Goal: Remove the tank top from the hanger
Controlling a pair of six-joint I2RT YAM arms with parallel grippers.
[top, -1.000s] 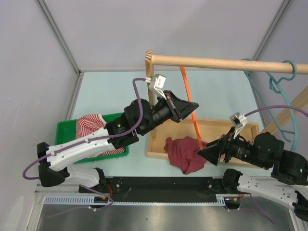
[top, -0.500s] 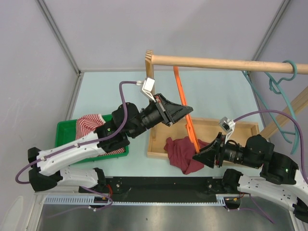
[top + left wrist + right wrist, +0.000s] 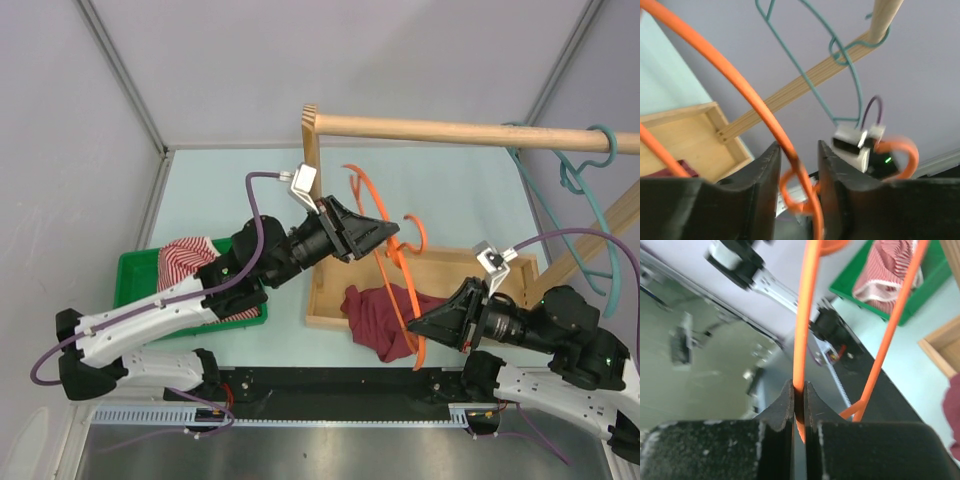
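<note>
A: Which step?
B: The right hand [image 3: 799, 390] is clamping the orange hanger [image 3: 809, 300]; the maroon tank top [image 3: 375, 310] is lying over the near corner of the wooden tray [image 3: 450, 270], apparently free. The left hand [image 3: 797, 150], jaws apart, is straddling the wire.
A: Next?
B: Carrying the hanger clear.

Two robot arms: the left arm [image 3: 150, 315] at the lower left of the overhead view and the right arm [image 3: 560, 322] at the lower right. Each trails one purple cable [image 3: 262, 190], so two cables. Two garments: one dark red tank top [image 3: 375, 318] at centre and one red-and-white striped garment [image 3: 185, 258] at left. One orange hanger [image 3: 805, 315]. The teal hangers [image 3: 612, 140] at upper right number at least one; the exact count cannot be told. One wooden rail [image 3: 450, 130], one wooden tray [image 3: 445, 270], one green bin [image 3: 135, 275].
</note>
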